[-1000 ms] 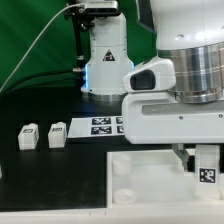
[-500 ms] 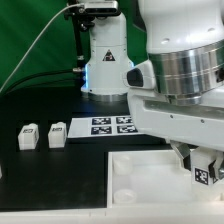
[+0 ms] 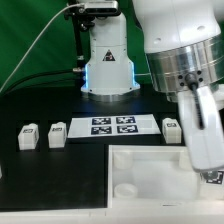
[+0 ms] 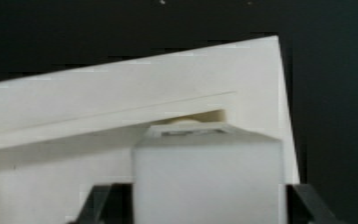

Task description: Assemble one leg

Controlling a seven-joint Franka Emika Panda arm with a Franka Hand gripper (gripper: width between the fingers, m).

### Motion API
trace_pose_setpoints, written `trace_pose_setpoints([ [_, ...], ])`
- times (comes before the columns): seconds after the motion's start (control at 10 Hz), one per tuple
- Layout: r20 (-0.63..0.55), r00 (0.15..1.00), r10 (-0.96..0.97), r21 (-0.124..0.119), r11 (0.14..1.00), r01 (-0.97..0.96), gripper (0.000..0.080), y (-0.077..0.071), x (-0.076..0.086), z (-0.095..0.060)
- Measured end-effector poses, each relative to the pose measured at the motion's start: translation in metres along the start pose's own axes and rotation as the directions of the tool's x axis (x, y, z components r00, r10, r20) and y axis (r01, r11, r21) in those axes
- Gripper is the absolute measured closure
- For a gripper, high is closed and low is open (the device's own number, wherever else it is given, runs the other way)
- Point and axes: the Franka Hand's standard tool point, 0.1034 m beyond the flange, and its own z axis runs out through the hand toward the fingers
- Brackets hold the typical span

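Note:
In the wrist view my gripper [image 4: 202,208] is shut on the leg [image 4: 202,160], a small white block that fills the gap between the two dark fingers [image 4: 101,205]. The leg is over a corner of the large white square piece [image 4: 87,100]. I cannot tell whether it touches the piece. In the exterior view the gripper [image 3: 208,172] is low over the right part of that piece [image 3: 150,165]. There the arm mostly hides the held leg.
Two loose legs [image 3: 28,136] [image 3: 56,134] stand at the exterior view's left, and another [image 3: 172,128] stands at its right, beside the marker board [image 3: 118,125]. A round corner socket [image 3: 128,190] shows in the white piece. The robot base [image 3: 108,60] stands behind.
The wrist has turned. The held leg's tag still shows. The loose leg by the marker board's right end has come into view.

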Motion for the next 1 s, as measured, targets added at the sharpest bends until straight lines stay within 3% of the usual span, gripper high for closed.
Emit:
trace_pose_setpoints([
  [0.4,-0.010,0.996,0.094,0.003,0.996,-0.094,0.0506,0.000,0.002,0.000],
  [0.6,-0.009,0.996,0.092,0.003,0.996,-0.092,0.0259,0.001,0.001,0.001],
  [0.7,-0.007,0.996,0.085,0.005,0.996,-0.085,0.0184,0.004,-0.004,-0.001],
  [1.0,0.022,0.998,0.066,0.019,0.998,-0.067,0.0151,0.007,-0.018,-0.028],
])
